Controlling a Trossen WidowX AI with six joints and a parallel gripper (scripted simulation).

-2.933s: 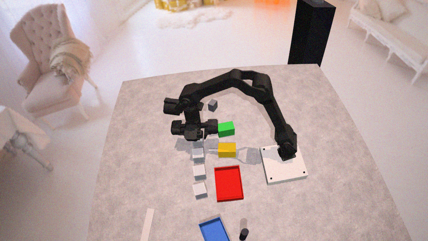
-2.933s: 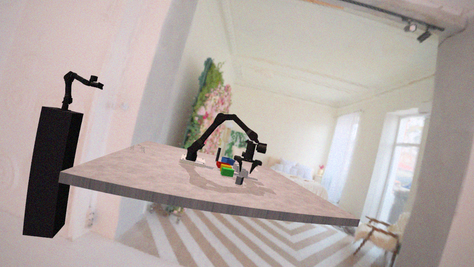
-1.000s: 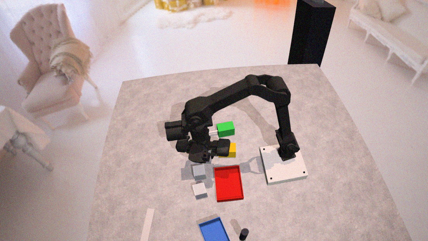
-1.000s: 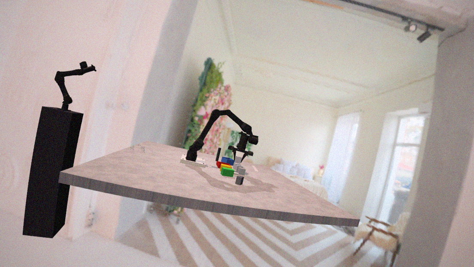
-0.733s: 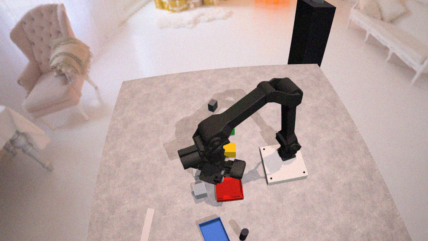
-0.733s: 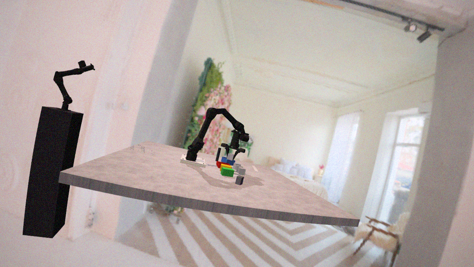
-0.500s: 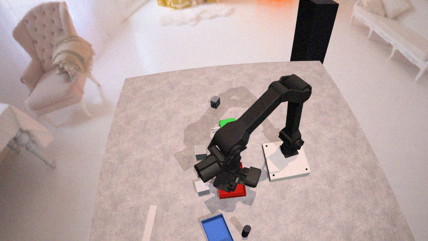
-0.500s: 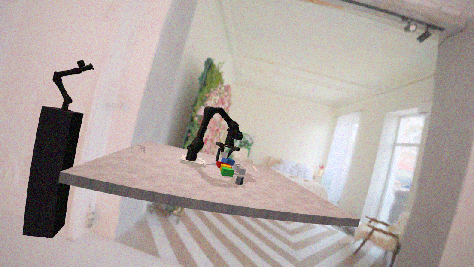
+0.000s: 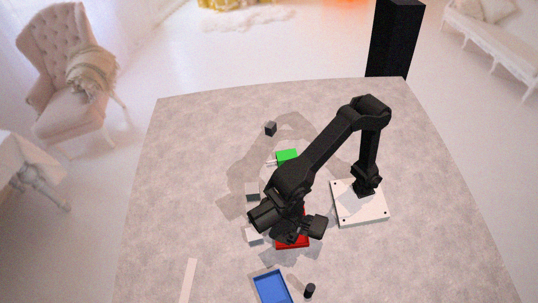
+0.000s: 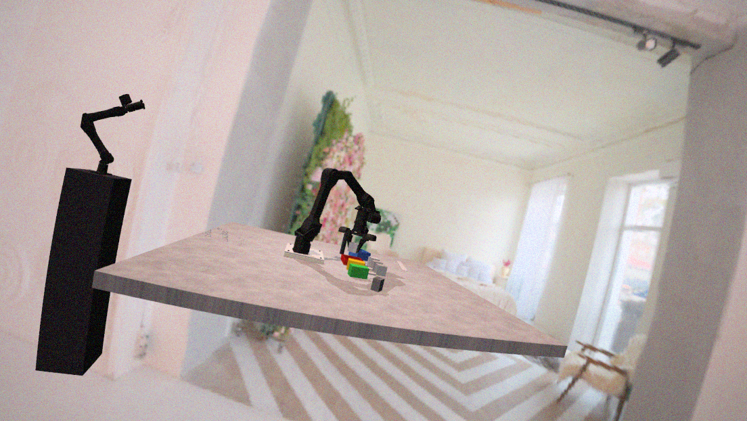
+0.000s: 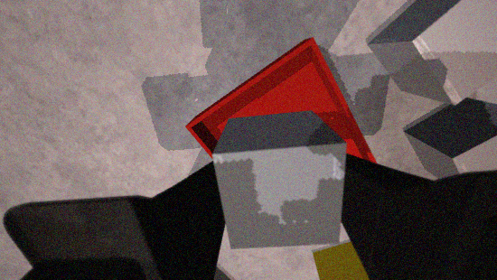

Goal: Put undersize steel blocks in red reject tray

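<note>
My gripper is shut on a grey steel block and holds it above the red tray. The part of the tray's floor that shows in the wrist view is bare; the held block and the arm hide the rest. The green gauge lies on the table with its pin pointing toward the block row. Two steel blocks show plainly beside the arm in the top view; another between them is mostly hidden by the wrist. No bore is visible on the held block.
A yellow gauge stands between the green gauge and the red tray. A dark grey cube sits beyond the green gauge. A blue tray, a black cylinder and a pale strip are near the bottom of the top view.
</note>
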